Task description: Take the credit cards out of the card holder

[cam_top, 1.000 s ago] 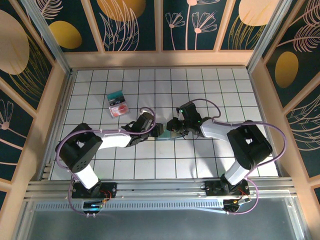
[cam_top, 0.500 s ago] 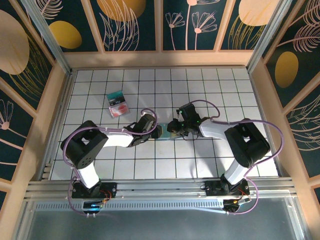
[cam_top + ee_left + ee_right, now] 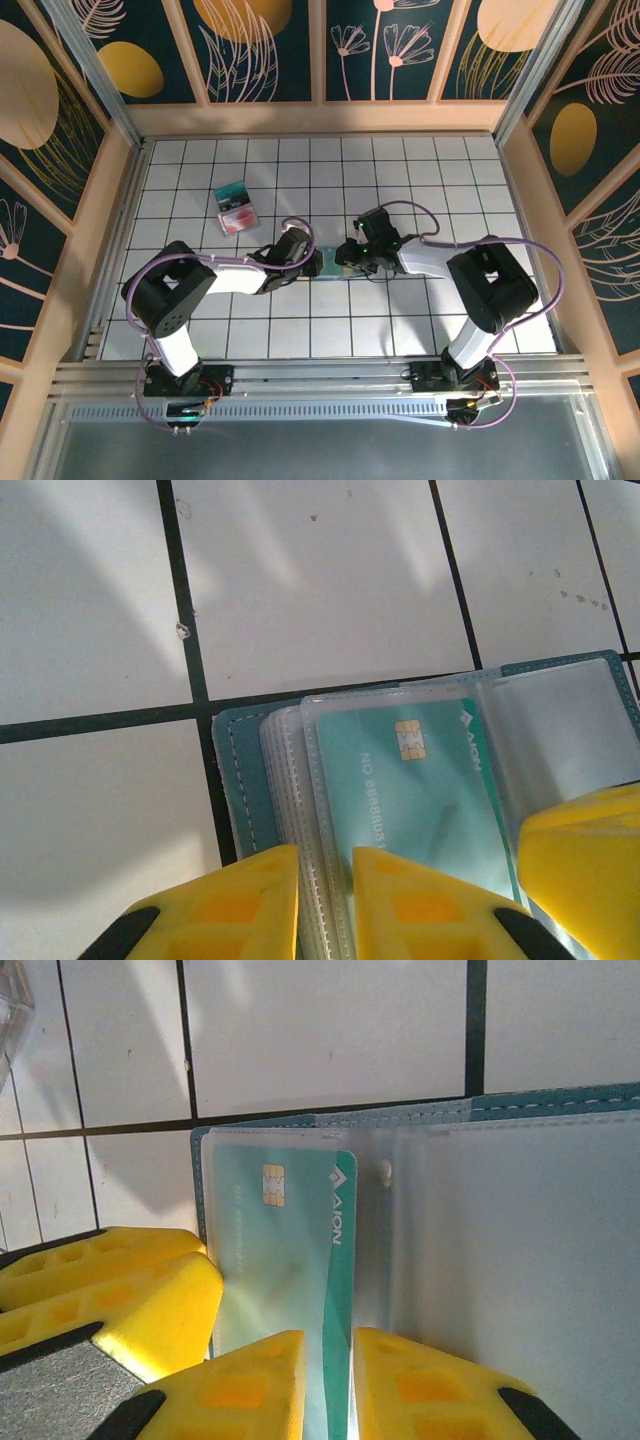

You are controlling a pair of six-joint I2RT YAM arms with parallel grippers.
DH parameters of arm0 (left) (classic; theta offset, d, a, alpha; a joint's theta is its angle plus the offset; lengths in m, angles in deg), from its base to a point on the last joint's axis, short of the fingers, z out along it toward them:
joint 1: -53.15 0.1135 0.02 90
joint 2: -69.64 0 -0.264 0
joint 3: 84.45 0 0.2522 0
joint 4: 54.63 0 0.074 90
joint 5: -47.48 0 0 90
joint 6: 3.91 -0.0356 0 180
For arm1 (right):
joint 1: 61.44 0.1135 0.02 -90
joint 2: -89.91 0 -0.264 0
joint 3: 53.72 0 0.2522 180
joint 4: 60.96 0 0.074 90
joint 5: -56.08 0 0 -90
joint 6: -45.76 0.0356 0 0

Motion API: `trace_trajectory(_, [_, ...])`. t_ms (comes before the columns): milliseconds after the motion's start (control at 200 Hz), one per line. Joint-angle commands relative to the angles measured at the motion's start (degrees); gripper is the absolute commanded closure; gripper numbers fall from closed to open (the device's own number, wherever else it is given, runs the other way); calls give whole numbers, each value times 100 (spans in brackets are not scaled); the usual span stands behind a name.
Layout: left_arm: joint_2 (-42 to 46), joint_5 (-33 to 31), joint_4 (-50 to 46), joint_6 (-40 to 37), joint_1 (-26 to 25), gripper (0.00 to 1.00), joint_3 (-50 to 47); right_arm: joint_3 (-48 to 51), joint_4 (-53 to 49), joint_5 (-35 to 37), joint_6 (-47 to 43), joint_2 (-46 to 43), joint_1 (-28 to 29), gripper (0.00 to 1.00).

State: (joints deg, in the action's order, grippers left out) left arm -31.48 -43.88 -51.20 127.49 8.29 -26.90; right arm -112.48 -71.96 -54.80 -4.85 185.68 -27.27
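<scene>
Two hands were met over the open card holder (image 3: pixel 243 780) near the middle of the tabletop (image 3: pixel 300 580). The left hand (image 3: pixel 327 868) was seen closed to a narrow slot, with the edges of the holder's clear leaves caught between its yellow fingers (image 3: pixel 220 900). The right hand (image 3: pixel 330 1348) was still part open over the leaf that carried a teal credit card (image 3: pixel 285 1250); neither the card itself nor the plastic over it was pinched yet. The holder was laid flat on the white tiles, its slate-blue cover showing beside the stack of leaves, and the card was lodged chip-upward in the top sleeve. Well apart, toward the far left, a card pile (image 3: pixel 234 207) of teal and red-pink was lying.

The step in hand was judged to be the drawing of this card from its sleeve. For that to be done well, the holder would need to be pinned by the left hand while the card was pulled along the sleeve's open side, not across it. A grip on card and sleeve together was to be avoided, since the whole holder would probably be dragged along. A slow, straight pull, low to the tiles, was thought best.
</scene>
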Motion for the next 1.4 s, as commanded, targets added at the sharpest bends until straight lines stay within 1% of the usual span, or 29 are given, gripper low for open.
trace_trajectory(0, [-168, 71, -162, 12, -1, 81, 75, 25, 73, 11, 49, 126, -48, 79])
trace_trajectory(315, [-170, 110, -207, -1, -4, 82, 81, 69, 210, -81, 94, 288, -95, 79])
trace_trajectory(480, [-183, 125, -230, 0, -5, 83, 92, 146, 431, -285, 169, 337, -143, 79])
trace_trajectory(661, [-213, 171, -239, 11, -1, 84, 85, 373, 1022, -759, 373, 281, -247, 79])
trace_trajectory(846, [-238, 234, -261, 20, -13, 85, 75, 616, 1701, -1216, 572, 154, -245, 84])
trace_trajectory(866, [-241, 244, -260, 24, -12, 85, 79, 629, 1756, -1250, 584, 146, -390, 84])
trace_trajectory(896, [-241, 243, -254, 25, -12, 85, 83, 649, 1830, -1295, 601, 131, -421, 85])
trace_trajectory(1161, [-271, 344, -216, 61, -29, 86, 138, 771, 2374, -1600, 762, 138, -475, 85])
trace_trajectory(1396, [-319, 423, -216, 61, -66, 86, 233, 772, 2558, -1662, 805, 321, -508, 82])
